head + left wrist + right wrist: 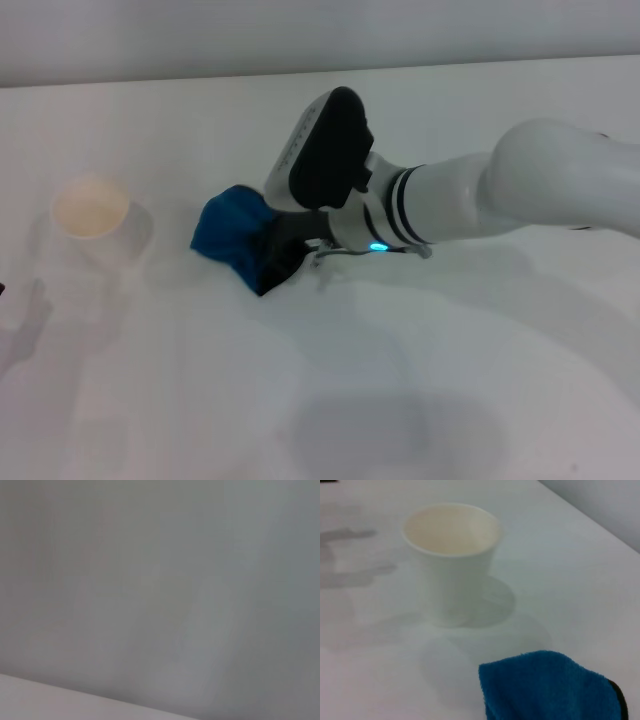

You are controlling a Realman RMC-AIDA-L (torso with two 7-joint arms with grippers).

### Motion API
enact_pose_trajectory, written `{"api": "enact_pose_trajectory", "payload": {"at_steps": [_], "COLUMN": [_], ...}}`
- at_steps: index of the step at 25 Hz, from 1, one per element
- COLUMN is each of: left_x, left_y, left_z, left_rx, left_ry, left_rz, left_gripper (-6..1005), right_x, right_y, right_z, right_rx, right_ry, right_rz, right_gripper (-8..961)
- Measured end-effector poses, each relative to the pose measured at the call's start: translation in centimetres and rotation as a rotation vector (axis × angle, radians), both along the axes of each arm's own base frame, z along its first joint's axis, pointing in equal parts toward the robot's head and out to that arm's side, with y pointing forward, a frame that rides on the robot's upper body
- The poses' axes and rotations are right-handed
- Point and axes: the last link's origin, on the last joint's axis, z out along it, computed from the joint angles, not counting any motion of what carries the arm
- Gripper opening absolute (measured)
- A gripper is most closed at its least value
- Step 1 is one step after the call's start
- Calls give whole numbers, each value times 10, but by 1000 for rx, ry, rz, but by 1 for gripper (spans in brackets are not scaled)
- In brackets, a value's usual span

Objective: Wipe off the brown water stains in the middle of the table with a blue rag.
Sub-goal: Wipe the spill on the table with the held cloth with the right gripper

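My right gripper point(272, 256) is shut on the blue rag point(225, 232) and presses it down onto the white table point(420, 400) a little left of the middle. The rag is bunched, with black edging by the dark fingers. It also shows in the right wrist view point(545, 687), lying on the table point(570, 565). No brown water stain shows anywhere on the table; whether any lies under the rag I cannot tell. The left gripper is out of view, and the left wrist view shows a plain grey surface and a strip of white table.
A white paper cup point(92, 210) with a beige inside stands upright at the left, a short way from the rag; it also shows in the right wrist view point(451, 555). The right arm's white forearm point(560, 180) reaches in from the right.
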Motion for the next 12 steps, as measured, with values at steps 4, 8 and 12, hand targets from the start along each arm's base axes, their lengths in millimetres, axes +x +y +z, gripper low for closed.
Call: {"api": "enact_pose_trajectory", "payload": {"at_steps": [4,8,12], "left_x": [0,0,0], "left_y": [0,0,0], "left_z": [0,0,0], "left_rx": [0,0,0], "left_ry": [0,0,0], "left_rz": [0,0,0], "left_gripper": [891,892,891], "right_x": [8,16,24], "right_y": [7,18,30], "right_z": [5,13,24], "right_rx": [37,88,128], "right_ry": [-11,-29,-49], "right_rz": [-19,-33,-58], "right_gripper": [62,62,62]}}
